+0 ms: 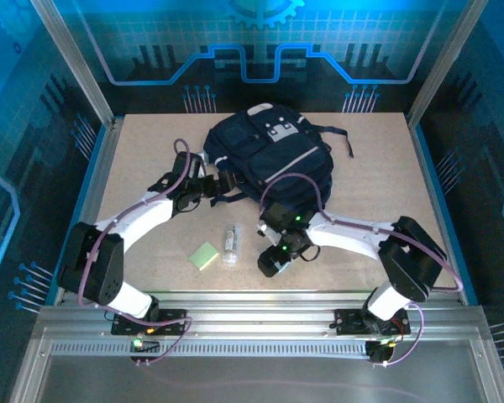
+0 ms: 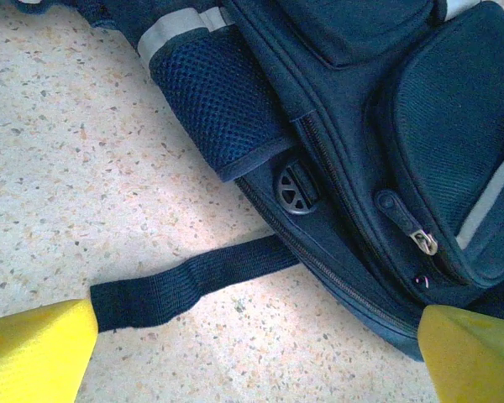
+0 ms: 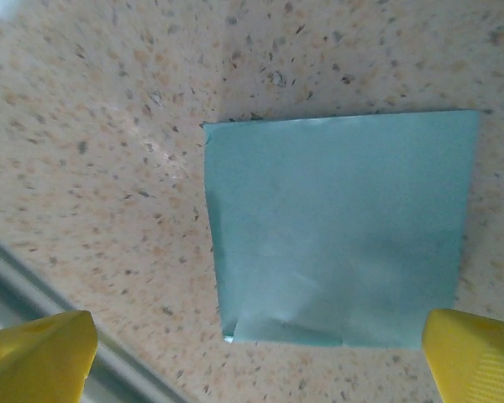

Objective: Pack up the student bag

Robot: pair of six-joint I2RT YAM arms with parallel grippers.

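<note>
The student bag, a dark navy backpack with pale patches and a grey stripe, lies flat at the back middle of the table. My left gripper sits at its left side and is open. In the left wrist view the yellow fingers stand wide apart over bare table, with the bag and a black strap just ahead of the left gripper. My right gripper hangs near the front edge, open, with a pale blue-teal square note flat on the table between and ahead of its fingers.
A clear small bottle lies in front of the bag, with a green pad to its left. The metal table rail runs close in front of the right gripper. Glass walls enclose the sides and back.
</note>
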